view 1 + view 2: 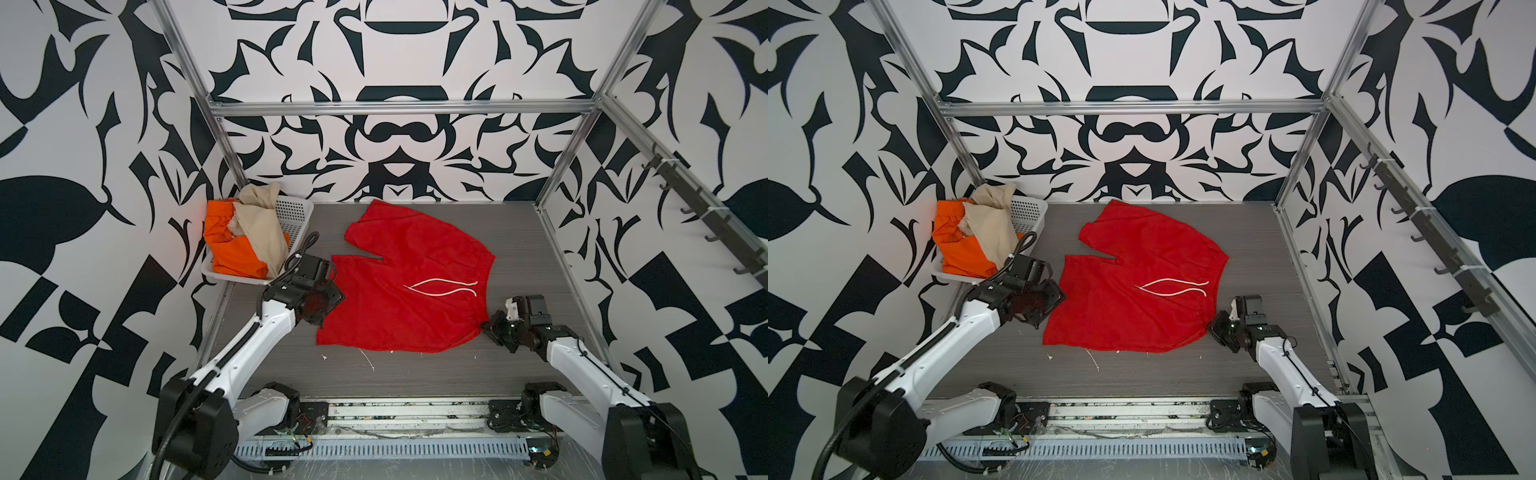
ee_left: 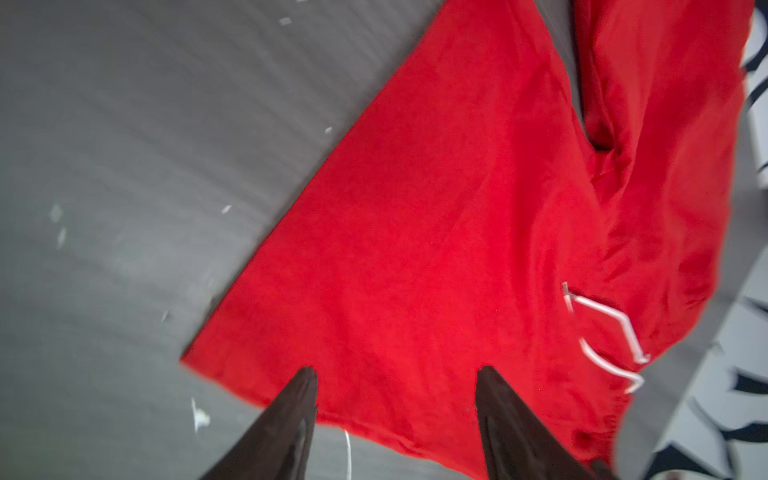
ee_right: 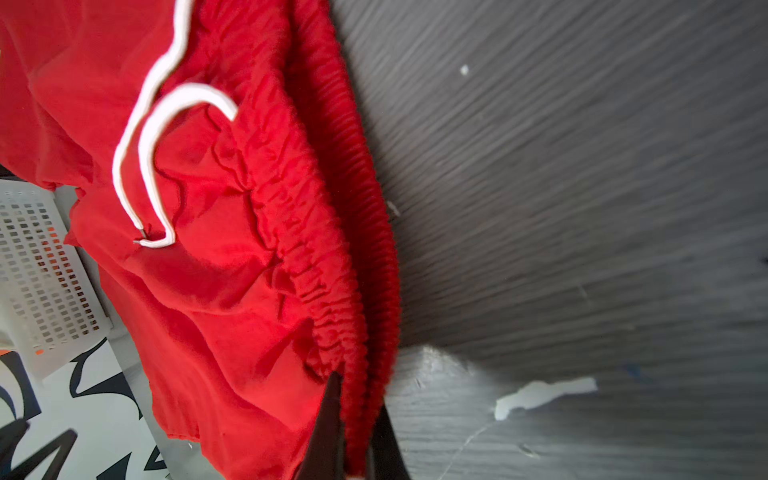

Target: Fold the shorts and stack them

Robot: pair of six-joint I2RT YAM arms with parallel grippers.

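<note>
**Pinch the near corners, then fold**

Flat on the bench (image 1: 519, 232): red shorts (image 1: 407, 282), waistband (image 3: 340, 232) to the right. Heaped in the basket (image 1: 297, 212): beige shorts (image 1: 257, 224), orange shorts (image 1: 232, 249). Right jaws clamped on the waistband's near end. Left jaws apart over the nearer leg's hem. Lower onto that corner, close through both layers, then lift level with the right. Overall lay only from above; the pinch only in the right wrist view; the open gap only in the left.

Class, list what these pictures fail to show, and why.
Left gripper: both top views hide its fingertips beneath its wrist.
Orange shorts: partly covered by beige shorts in the basket.
Right gripper, shut on red shorts: finger bases cut off by wrist view's edge.
Left wrist view: table blurred.
</note>
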